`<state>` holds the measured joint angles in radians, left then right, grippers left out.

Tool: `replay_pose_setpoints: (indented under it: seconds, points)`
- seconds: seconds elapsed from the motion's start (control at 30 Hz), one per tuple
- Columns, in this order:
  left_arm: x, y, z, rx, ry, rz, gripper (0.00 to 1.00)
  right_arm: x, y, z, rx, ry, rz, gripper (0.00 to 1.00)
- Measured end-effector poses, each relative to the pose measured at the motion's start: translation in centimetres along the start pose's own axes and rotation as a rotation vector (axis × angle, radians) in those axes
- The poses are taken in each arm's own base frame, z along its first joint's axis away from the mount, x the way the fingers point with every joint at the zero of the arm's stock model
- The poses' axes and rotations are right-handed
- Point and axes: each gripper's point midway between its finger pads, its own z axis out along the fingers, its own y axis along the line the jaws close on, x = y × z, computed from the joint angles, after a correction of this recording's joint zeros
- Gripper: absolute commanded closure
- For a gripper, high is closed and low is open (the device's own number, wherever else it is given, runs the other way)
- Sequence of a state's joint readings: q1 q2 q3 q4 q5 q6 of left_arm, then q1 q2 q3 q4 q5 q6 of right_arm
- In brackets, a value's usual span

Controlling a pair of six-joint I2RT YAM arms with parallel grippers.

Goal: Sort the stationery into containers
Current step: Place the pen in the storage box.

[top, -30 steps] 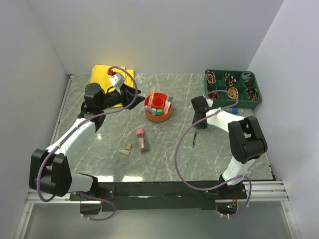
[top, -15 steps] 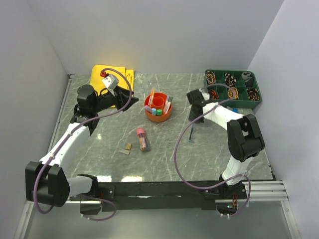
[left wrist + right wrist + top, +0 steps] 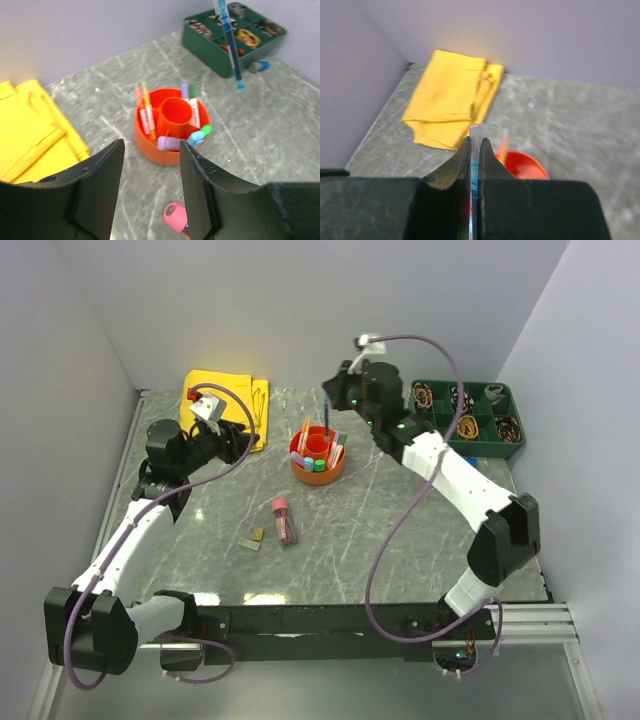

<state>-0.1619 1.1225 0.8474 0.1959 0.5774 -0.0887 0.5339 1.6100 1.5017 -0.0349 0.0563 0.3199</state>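
Holding the blue pen upright, tip down above the orange organiser, pinched in my right gripper so it can drop straight into a compartment; my left gripper hangs spread and empty near the yellow cloth, out of the way
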Motion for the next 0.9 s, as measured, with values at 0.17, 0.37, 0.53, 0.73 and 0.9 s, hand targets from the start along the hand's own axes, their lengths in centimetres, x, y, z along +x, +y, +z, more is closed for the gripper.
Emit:
replay_pose_setpoints:
  seconds: [0.17, 0.37, 0.53, 0.73, 0.9]
  points:
    - [0.4, 1.4, -0.8, -0.08, 0.022, -0.018, 0.46, 3.2, 3.6, 3.6, -0.118, -0.013, -0.094, 1.0]
    - [1.0, 2.4, -1.9, -0.135, 0.053, -0.015, 0.45, 6.8, 4.2, 7.0, -0.143, -0.029, -0.173, 1.0]
    - [1.7, 3.2, -2.3, -0.167, 0.082, -0.023, 0.46, 6.4, 4.3, 8.3, -0.133, -0.104, -0.189, 1.0]
    - [2.4, 3.7, -2.1, -0.172, 0.103, -0.033, 0.46, 8.2, 3.6, 10.3, -0.1, -0.117, -0.186, 1.0]
    - [3.0, 4.0, -1.8, -0.174, 0.119, -0.043, 0.46, 11.7, 2.4, 11.6, -0.053, -0.067, -0.197, 1.0]
